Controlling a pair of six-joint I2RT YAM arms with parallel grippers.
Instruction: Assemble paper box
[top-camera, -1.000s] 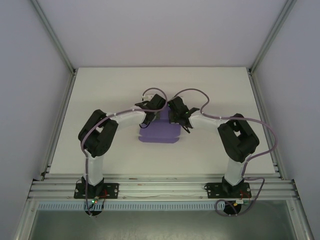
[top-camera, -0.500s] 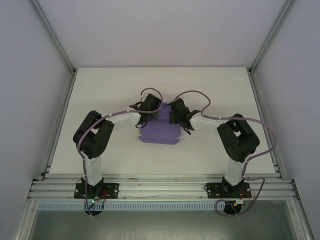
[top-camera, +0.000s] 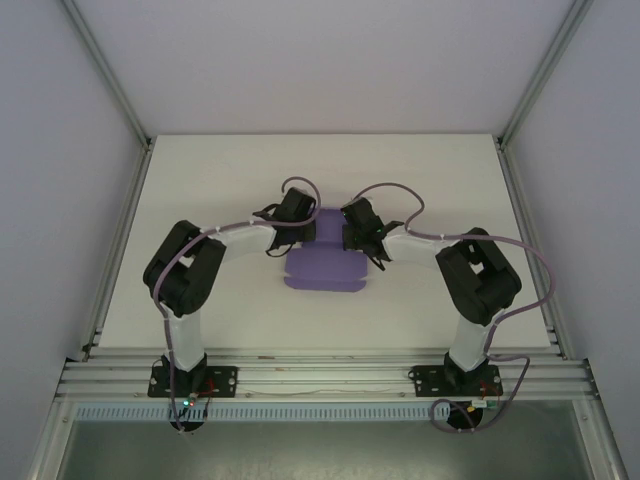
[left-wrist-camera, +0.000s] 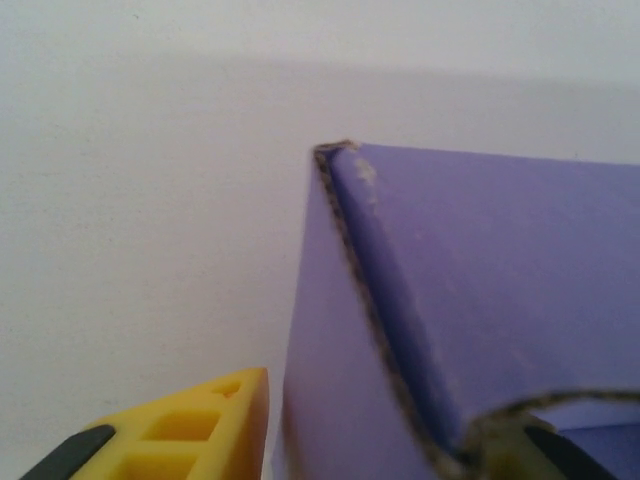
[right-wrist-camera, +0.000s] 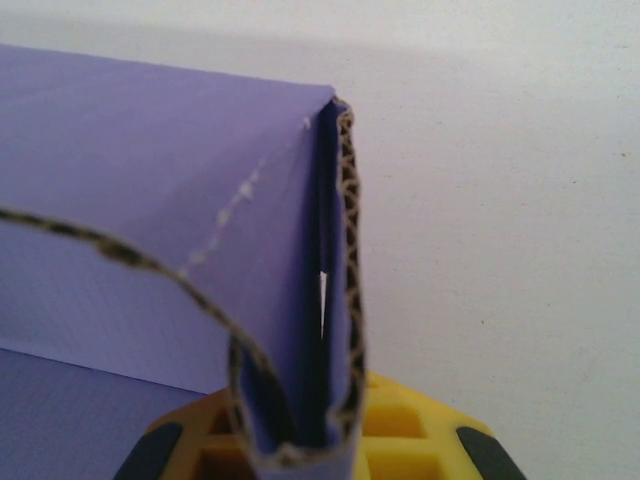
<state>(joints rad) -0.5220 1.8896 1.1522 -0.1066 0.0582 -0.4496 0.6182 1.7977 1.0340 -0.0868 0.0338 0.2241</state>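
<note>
Paper box (top-camera: 325, 272), mid-table (top-camera: 200, 180): shifted slightly right. Right claw (top-camera: 350, 236) pinches a folded wall; left claw (top-camera: 300, 236) grip cannot be told. Folding underway.

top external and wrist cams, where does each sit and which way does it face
Top external: above, behind the bases, looking down on the table, both arms, the paper box.
Left wrist: on the left arm, facing the box's corner; left gripper straddles a wall.
Right wrist: on the right arm, facing a folded wall in the right gripper.
Shared: both wrist views see the box wall and table.
</note>
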